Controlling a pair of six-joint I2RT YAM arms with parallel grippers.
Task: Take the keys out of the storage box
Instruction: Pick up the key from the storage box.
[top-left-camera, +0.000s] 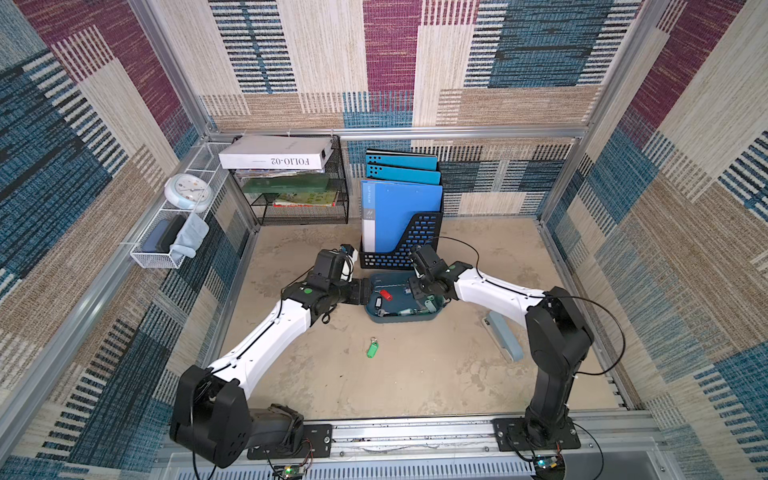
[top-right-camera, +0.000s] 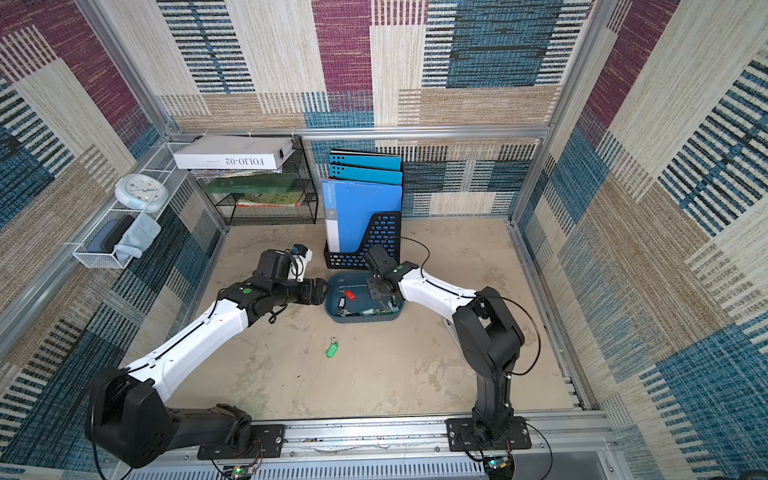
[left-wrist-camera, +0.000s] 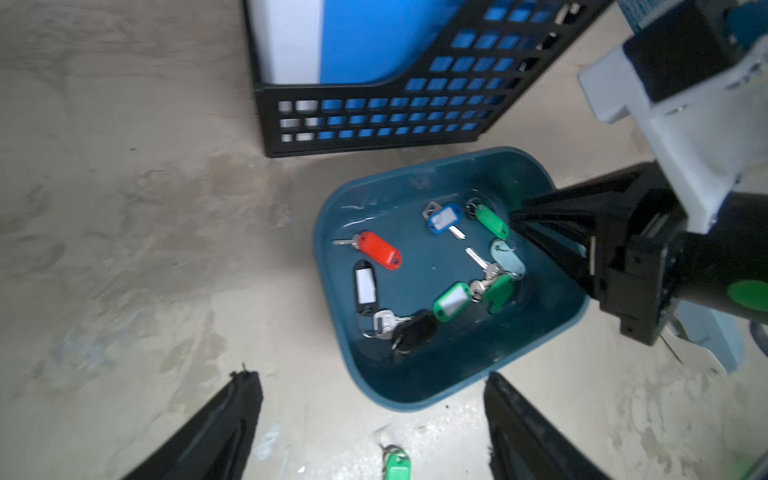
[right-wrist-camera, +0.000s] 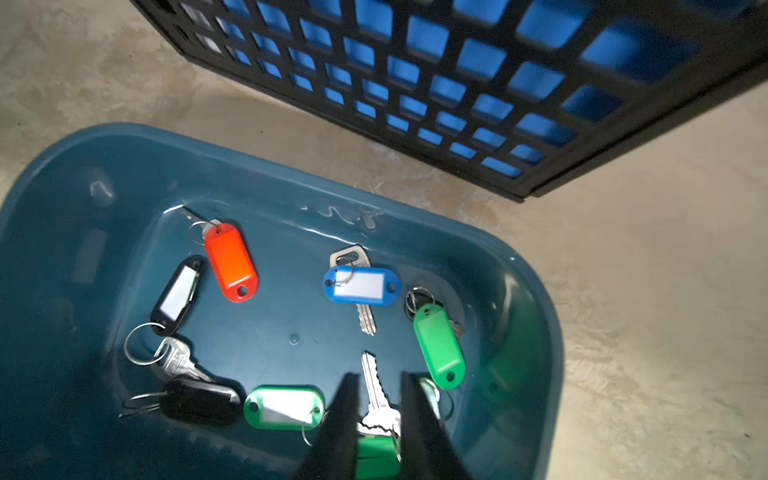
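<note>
Tapered right end effector (right-wrist-camera: 379, 376) above oblong plastic-tagged keys (right-wrist-camera: 361, 286)

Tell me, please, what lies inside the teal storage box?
The storage box holds tagged keys: a red tag, a blue tag, two black tags and two green tags. The right hand straddles a silver key, partly covering a third green tag and a pale blue tag.

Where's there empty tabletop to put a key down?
Widest bare stretch: between the storage box and the front rail, holding only a green-tagged key. Also bare: right of the file holder up to the side wall. Crowded: around the box, hemmed by left gripper, right gripper and holder.
</note>
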